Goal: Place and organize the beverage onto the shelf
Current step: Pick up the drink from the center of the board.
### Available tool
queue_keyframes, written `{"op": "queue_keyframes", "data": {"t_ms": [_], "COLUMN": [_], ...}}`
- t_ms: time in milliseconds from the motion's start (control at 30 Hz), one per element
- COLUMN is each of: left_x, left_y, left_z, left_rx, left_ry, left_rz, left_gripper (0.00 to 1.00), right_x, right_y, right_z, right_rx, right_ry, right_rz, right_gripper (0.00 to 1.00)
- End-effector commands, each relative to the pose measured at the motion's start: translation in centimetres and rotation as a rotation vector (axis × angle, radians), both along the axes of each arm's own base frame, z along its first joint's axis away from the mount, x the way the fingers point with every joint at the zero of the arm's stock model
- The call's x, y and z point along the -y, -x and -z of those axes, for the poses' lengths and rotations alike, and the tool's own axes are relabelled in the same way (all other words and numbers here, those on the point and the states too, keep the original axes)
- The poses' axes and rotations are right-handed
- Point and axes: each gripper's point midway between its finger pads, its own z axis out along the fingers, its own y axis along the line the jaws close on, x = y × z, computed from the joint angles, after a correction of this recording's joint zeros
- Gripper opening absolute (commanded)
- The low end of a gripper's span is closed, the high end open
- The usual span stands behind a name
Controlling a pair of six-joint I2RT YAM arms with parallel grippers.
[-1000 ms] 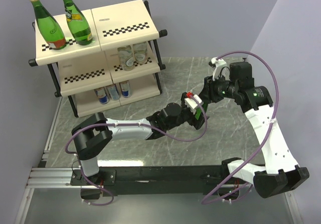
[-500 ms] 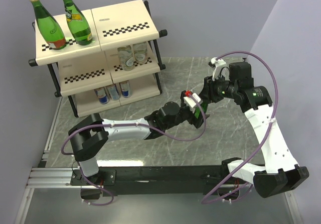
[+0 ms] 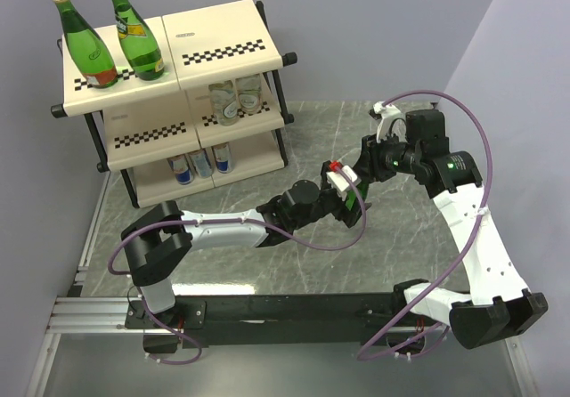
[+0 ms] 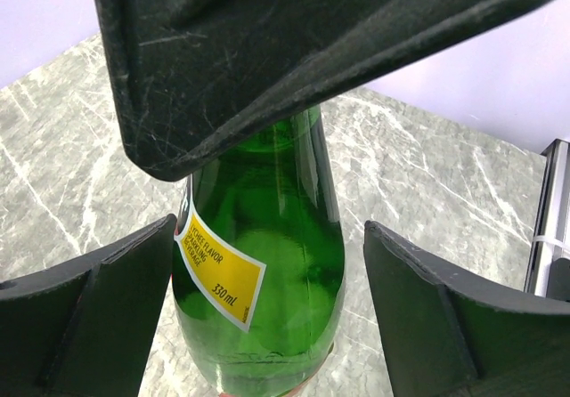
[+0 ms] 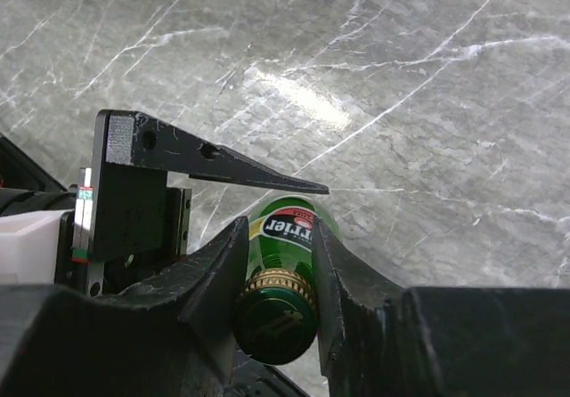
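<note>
DESK: Who has the green bottle (image 5: pixel 283 226)?

PHOTOG: The right gripper (image 5: pixel 277 253), clamped on its neck just below the cap (image 5: pixel 272 321). The bottle is upright above the marble bench (image 3: pixel 232 268), to the right of the shelf (image 3: pixel 223 36) and well apart from it. Whether its base touches the bench cannot be told.

DESK: And the left gripper (image 4: pixel 269 237)?

PHOTOG: Spread wide, a finger (image 4: pixel 107 308) on either side of the bottle's body. One sits close against the yellow label (image 4: pixel 218 272); the other stands clear of the glass.

DESK: What's on the shelf?

PHOTOG: Two green bottles (image 3: pixel 87 45) on the top tier, left panel. Two clear bottles (image 3: pixel 236 99) on the middle tier, right side. Three cans (image 3: pixel 203 161) on the bottom tier.
</note>
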Motion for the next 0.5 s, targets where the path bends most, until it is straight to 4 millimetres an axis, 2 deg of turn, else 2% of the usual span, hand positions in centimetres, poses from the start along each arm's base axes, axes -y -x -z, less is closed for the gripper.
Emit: {"op": "queue_keyframes", "data": {"t_ms": [0, 467], "left_x": [0.8, 1.0], "left_y": [0.0, -0.7], "left_z": [-2.3, -1.0], "left_rx": [0.034, 0.027], "left_ry": [0.043, 0.013], "left_rz": [0.016, -0.010], "left_gripper": [0.90, 0.92], "right_x": [-0.8, -0.8], "right_y": [-1.5, -1.4], "right_z": [-4.7, -4.9], "right_rx": [0.172, 0.176], "right_ry": [-0.076, -0.078], "right_rz": [-0.010, -0.012], "right_gripper": [0.00, 0.00]}}
